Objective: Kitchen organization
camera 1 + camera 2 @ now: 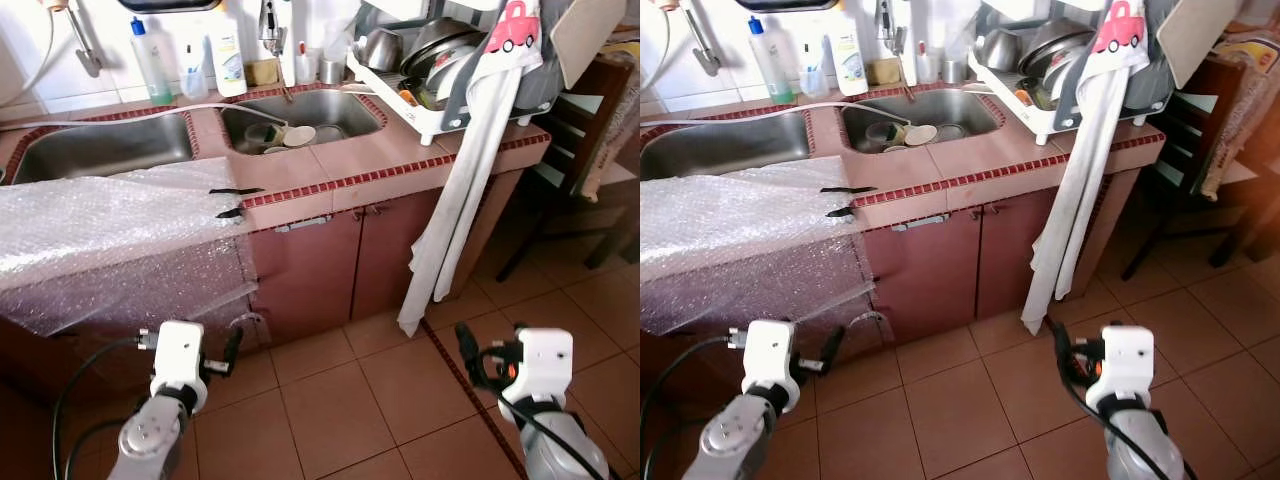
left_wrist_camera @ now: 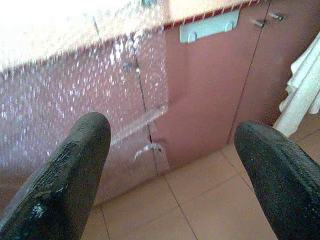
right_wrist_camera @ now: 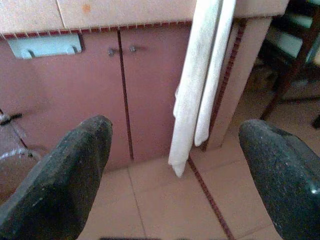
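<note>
Facing a tiled counter – both grippers, left gripper and right gripper, spread wide, empty; dishes sit in the sink, nothing tidied yet

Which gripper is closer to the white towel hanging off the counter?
Right. The right gripper hangs low just right of the white towel's bottom end; the left gripper is farther left, below the bubble wrap.

Bubble wrap and towel drape cabinet doors; floor seemingly open.
</note>
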Robot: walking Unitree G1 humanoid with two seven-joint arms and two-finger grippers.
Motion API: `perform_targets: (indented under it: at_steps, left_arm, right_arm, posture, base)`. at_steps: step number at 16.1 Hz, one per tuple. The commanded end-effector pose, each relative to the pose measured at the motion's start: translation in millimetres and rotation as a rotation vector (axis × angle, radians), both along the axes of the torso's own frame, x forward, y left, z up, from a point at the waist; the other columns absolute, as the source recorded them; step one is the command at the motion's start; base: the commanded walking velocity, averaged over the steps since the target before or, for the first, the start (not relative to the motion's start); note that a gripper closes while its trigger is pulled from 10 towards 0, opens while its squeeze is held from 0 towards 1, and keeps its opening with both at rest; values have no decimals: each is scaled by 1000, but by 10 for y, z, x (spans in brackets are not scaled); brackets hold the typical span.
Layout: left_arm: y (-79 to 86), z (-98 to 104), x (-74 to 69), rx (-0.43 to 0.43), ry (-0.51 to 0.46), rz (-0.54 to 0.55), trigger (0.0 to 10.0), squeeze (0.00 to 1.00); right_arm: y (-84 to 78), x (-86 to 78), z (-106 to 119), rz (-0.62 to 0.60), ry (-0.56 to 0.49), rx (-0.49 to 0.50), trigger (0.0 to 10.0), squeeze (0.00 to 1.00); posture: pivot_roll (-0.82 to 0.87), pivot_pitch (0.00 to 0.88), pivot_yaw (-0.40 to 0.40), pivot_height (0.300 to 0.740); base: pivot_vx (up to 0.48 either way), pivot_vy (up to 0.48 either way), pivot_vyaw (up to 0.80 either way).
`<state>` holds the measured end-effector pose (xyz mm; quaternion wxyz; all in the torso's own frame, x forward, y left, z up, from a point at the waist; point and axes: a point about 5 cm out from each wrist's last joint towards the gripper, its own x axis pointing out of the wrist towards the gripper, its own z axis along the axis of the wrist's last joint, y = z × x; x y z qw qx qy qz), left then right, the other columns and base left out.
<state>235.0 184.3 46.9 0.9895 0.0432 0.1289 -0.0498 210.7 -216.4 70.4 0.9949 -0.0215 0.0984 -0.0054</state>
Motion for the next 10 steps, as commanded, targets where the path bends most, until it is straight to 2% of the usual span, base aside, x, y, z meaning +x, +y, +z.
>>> perform_targets:
  at_steps: [1, 2, 3, 4, 5, 7, 9, 10]
  left_arm:
    - [37, 37, 27, 7, -16, -2, 10000, 0]
    - [45, 47, 33, 4, -22, 1, 10000, 0]
    - [30, 40, 7, -25, -23, 11, 10000, 945]
    - [13, 36, -12, -36, -28, 17, 10000, 1000]
    - [7, 52, -28, -44, -52, 39, 10000, 1000]
    - [27, 111, -6, -24, -96, 92, 10000, 1000]
    - [49, 141, 2, -30, -124, 125, 10000, 1000]
    - [53, 169, 1, -29, -143, 125, 10000, 1000]
  right_arm:
    - [4, -6, 52, 13, -8, -16, 10000, 0]
    - [0, -24, 60, 14, -7, -49, 10000, 0]
    - [18, -23, 60, -1, -12, -1, 10000, 1000]
    - [42, -13, 83, 11, -27, 10, 10000, 1000]
    - [61, 2, 85, -1, -15, -54, 10000, 1000]
    - [145, -8, 120, 67, -38, -28, 10000, 1000]
    - [170, -27, 158, 76, -49, -15, 10000, 1000]
    - [148, -12, 200, 68, -78, -53, 10000, 1000]
  posture:
    - [-139, 36, 73, 740]
    - [-140, 37, 72, 740]
    - [-140, 43, 69, 740]
    - [-137, 45, 66, 740]
    - [-135, 45, 63, 740]
    - [-129, 46, 60, 740]
    - [-125, 46, 57, 740]
    - [-122, 47, 60, 740]
  base:
    - [0, 0, 0]
    - [0, 0, 0]
    - [0, 0, 0]
    - [0, 0, 0]
    - [0, 0, 0]
    - [0, 0, 0]
    - [0, 0, 0]
    - [0, 0, 0]
